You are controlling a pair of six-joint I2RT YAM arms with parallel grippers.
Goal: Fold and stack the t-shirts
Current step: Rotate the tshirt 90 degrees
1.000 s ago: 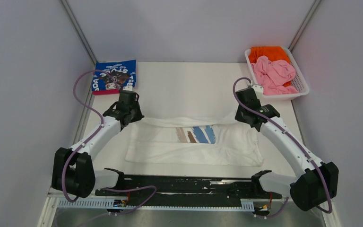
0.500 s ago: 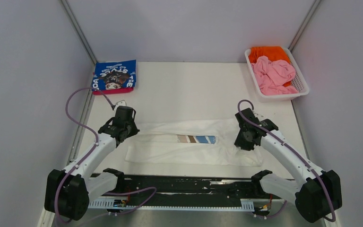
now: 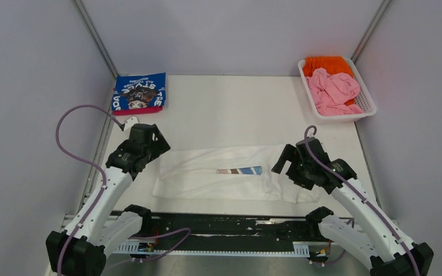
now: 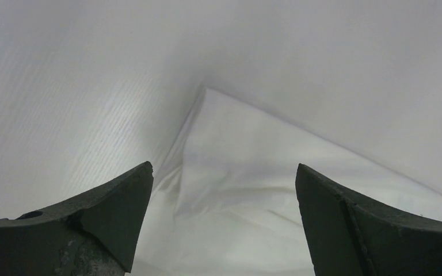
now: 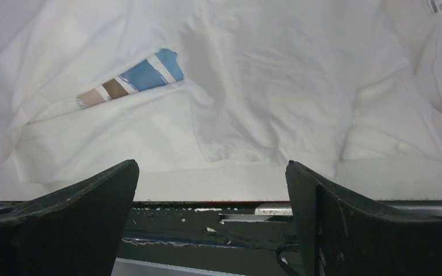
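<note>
The white t-shirt [image 3: 230,183] lies flat near the table's front edge, its far half folded over so that only a strip of the tan, brown and blue print [image 3: 240,170] shows. My left gripper [image 3: 160,145] hangs open over the shirt's left corner [image 4: 253,172], holding nothing. At the shirt's right end my right gripper [image 3: 282,161] is open too, above the cloth [image 5: 265,86] and the print [image 5: 132,80]. The blue t-shirt [image 3: 140,92] lies folded at the back left on a pink one [image 3: 128,111]. Crumpled pink [image 3: 334,89] and orange [image 3: 322,64] t-shirts fill the basket.
A white basket [image 3: 370,105] stands at the back right. A black rail [image 5: 207,224] runs along the table's front edge, just beyond the shirt's near hem. Grey walls close in the left, right and back sides.
Both grippers carried the shirt's far edge toward the front, folding it over the print. They then opened, let go and drew back from the cloth.
</note>
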